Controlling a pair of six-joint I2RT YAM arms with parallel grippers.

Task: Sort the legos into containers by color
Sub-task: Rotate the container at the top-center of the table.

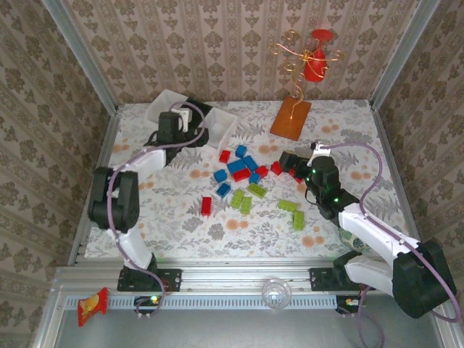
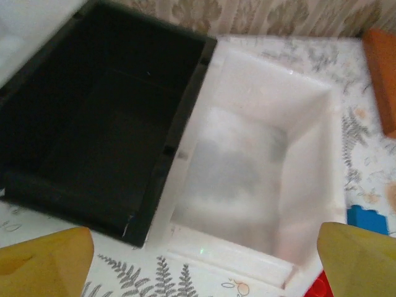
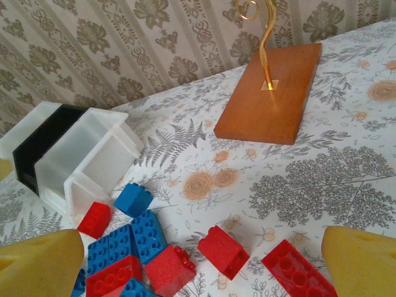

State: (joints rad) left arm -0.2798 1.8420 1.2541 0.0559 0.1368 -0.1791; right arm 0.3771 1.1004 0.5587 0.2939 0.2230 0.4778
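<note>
Red [image 1: 241, 174], blue [image 1: 235, 166] and lime green legos [image 1: 246, 205] lie scattered mid-table. At the back left stand three containers side by side: a white bin [image 1: 164, 104], a black bin [image 1: 197, 109] and a second white bin [image 1: 223, 127]. My left gripper [image 1: 187, 118] hangs open over them. In the left wrist view the black bin [image 2: 105, 136] and the white bin [image 2: 260, 167] look empty, and nothing sits between the fingertips [image 2: 43, 260]. My right gripper [image 1: 285, 163] is open, high beside red legos [image 3: 223, 250] and blue legos [image 3: 139, 232].
An orange board [image 1: 291, 118] with a gold wire ornament [image 1: 315, 58] stands at the back right. Patterned walls close the table on three sides. A clear cup [image 1: 275, 292] and a red packet [image 1: 93, 306] rest on the front rail.
</note>
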